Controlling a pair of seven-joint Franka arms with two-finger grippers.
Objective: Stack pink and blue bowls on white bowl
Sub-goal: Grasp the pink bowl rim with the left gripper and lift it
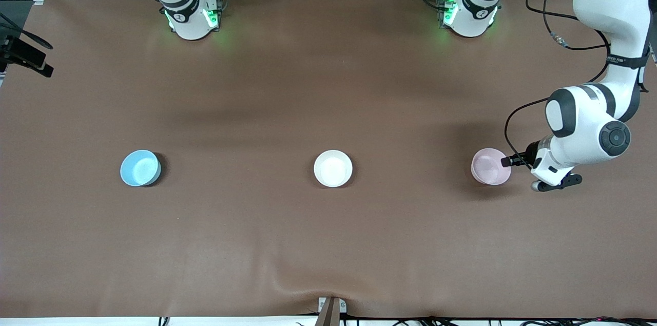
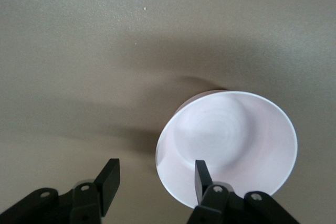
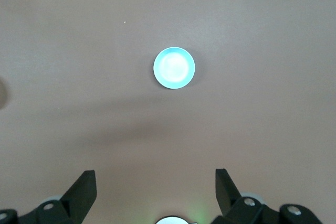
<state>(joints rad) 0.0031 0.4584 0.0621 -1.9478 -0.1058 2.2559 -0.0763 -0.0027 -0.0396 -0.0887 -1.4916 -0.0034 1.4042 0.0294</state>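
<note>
1. Front view: the brown tabletop (image 1: 328, 244) carries three bowls in a row.
2. Left gripper (image 2: 152, 182): at the pink bowl (image 1: 490, 166), fingers open, one inside the rim.
3. Right gripper (image 3: 156, 190): waits high over the blue bowl (image 1: 139, 168), fingers open.
4. White bowl (image 1: 333, 168): between both.

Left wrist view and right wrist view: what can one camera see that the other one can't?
Only the left wrist view shows the pink bowl, close up, with the open left gripper straddling its rim: one finger inside, the other outside. Only the right wrist view shows the blue bowl, far below the open right gripper, which holds nothing. Both show the brown table. Neither shows the white bowl.
</note>
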